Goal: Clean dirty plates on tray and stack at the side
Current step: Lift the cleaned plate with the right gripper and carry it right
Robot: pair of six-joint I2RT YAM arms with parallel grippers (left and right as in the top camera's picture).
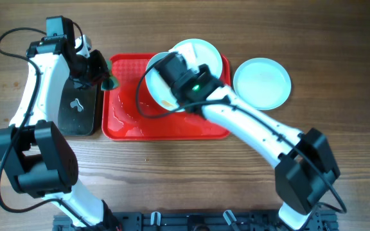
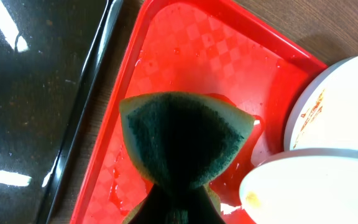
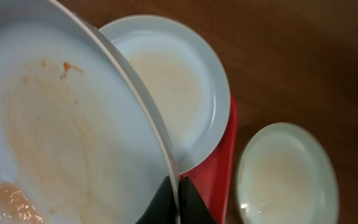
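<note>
Overhead: the right tool [image 1: 154, 76] grips a smeared plate [image 1: 162, 96], tilted over the tray [image 1: 127, 125].

Left wrist: the left tool [image 2: 176, 200], clamped on the sponge [image 2: 179, 143], hangs over the tray's left side.

Right wrist: only the rim is pinched, so hard scrubbing could lever the plate loose onto the second plate [image 3: 166, 81].

Table [image 1: 172, 167] holds red tray [image 1: 127, 119], black tray [image 1: 85, 122] (glossy), plate [image 1: 262, 82].

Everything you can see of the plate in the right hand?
The plate is round, pale mint-white, smooth and glossy. It is dirty: there is a faint tan film across the well, small orange specks on one side and an orange-brown blob near the rim. The right hand is shut on its rim, holding it tilted over the red tray. Whether its lower edge rests on the tray is hidden.
</note>
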